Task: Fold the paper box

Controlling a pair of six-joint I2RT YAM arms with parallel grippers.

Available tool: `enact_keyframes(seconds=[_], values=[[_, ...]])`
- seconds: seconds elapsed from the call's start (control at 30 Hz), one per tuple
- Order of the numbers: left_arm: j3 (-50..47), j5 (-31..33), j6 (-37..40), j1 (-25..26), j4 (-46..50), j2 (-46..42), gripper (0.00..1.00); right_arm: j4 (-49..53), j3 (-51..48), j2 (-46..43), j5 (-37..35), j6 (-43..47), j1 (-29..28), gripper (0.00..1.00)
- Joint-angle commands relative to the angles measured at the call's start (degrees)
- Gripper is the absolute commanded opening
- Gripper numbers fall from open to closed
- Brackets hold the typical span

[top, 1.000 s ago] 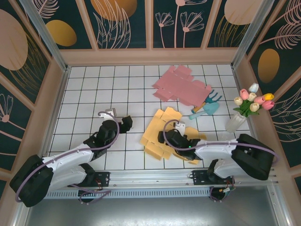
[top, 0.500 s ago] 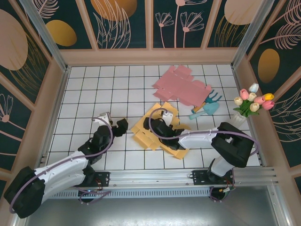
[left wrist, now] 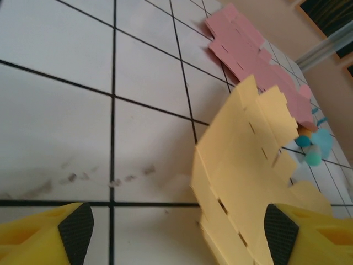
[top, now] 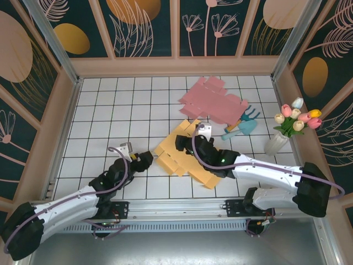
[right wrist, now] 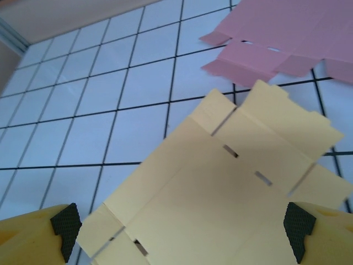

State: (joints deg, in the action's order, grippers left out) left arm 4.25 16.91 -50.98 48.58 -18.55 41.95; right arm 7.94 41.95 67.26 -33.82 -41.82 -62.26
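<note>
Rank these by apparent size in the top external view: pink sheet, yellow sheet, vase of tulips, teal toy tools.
1. pink sheet and yellow sheet: alike, unranked; the right arm hides part of the yellow.
2. vase of tulips
3. teal toy tools

Top view: right arm hides the middle of the yellow paper box. Left wrist: the box's lower part is cut off by the frame; blue garden tools are blurred. Right wrist: pink sheet is cropped at top and right.

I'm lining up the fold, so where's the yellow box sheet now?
In the top view, the yellow box sheet lies mid-table under the right gripper, right of the left gripper, with the pink sheet just beyond it.
</note>
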Motion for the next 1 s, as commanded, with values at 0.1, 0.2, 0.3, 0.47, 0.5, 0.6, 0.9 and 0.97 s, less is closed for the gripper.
enact_keyframes(seconds=[0.1, 0.2, 0.3, 0.47, 0.5, 0.6, 0.9, 0.97], values=[[5.61, 1.02, -8.58, 4.48, 8.86, 2.42, 0.90, 13.06, -0.51, -3.10, -1.93, 1.42, -0.66, 0.98], [9.52, 2.74, -12.56, 5.61, 17.74, 3.31, 0.92, 17.08, -0.20, -4.48, -2.70, 1.05, -0.79, 0.98], [11.16, 2.26, -15.25, 5.90, 20.53, 3.05, 0.90, 18.51, -1.00, -6.79, -3.19, -0.12, -1.10, 0.98], [13.57, 3.09, -19.31, 10.73, 20.22, 7.25, 0.82, 18.71, -2.49, -10.65, -2.69, -1.35, -1.15, 0.98], [14.36, 3.87, -19.76, 12.06, 20.31, 8.61, 0.81, 19.01, -2.49, -11.12, -2.71, -1.50, -1.11, 0.98], [16.85, 6.46, -20.76, 15.39, 19.77, 13.59, 0.77, 19.61, -2.58, -12.41, -2.74, -2.07, -1.33, 0.98], [16.62, 10.73, -21.44, 16.98, 12.79, 22.75, 0.60, 19.11, -3.89, -13.75, -2.60, -2.44, -2.26, 0.98], [16.69, 11.34, -20.88, 16.98, 10.07, 25.29, 0.55, 18.41, -4.14, -13.65, -3.00, -2.14, -2.30, 0.98]])
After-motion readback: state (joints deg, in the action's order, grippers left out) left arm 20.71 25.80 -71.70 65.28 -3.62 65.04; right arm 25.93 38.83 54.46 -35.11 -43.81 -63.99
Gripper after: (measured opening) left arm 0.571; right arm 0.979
